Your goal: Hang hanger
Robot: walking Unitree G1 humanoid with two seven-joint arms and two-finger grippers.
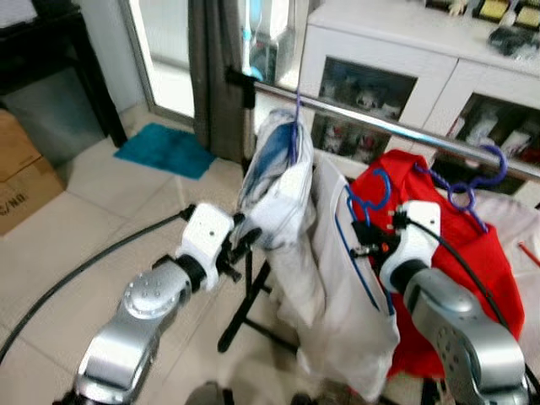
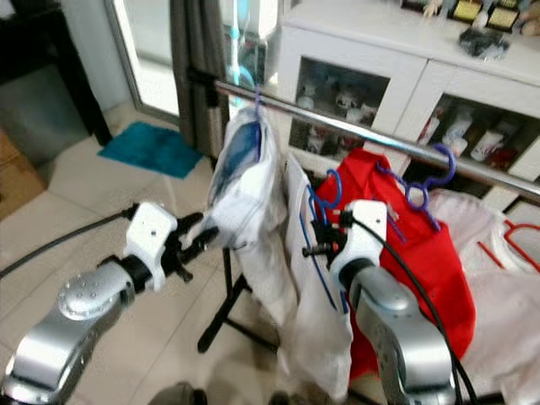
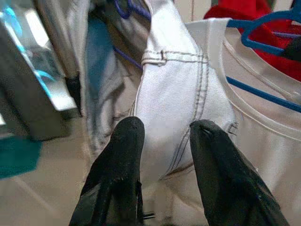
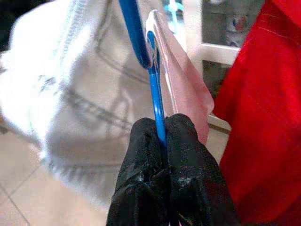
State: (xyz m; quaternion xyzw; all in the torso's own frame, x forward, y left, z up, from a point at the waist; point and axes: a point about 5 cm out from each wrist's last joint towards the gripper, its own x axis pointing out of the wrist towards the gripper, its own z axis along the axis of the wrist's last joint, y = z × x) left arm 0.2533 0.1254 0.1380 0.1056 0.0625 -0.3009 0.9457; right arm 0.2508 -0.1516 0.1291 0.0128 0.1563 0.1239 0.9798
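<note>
2 tools are raised before a garment rail [image 1: 380,125]. The right tool [image 4: 162,134] is pressed together on the thin upper part of a blue hanger [image 4: 155,89], which is pinched between its fingertips [image 4: 181,129]. This hanger [image 1: 364,201] carries a white shirt [image 1: 342,287] and is held just below the rail, its hook not on it. Just behind the right tool a red shirt [image 1: 460,253] is hung from the rail on a purple hanger [image 1: 472,181]. The left tool [image 3: 164,136] is spread, and white denim [image 3: 174,99] is seen between its 2 fingers [image 3: 124,150]; whether it is touched cannot be told. That denim garment [image 1: 274,186] is hung from the rail above the left tool. A white cabinet [image 1: 396,51] stands beyond the rail, and a teal mat [image 1: 164,150] lies on the tiled floor [image 1: 110,219] well away from the left tool.
</note>
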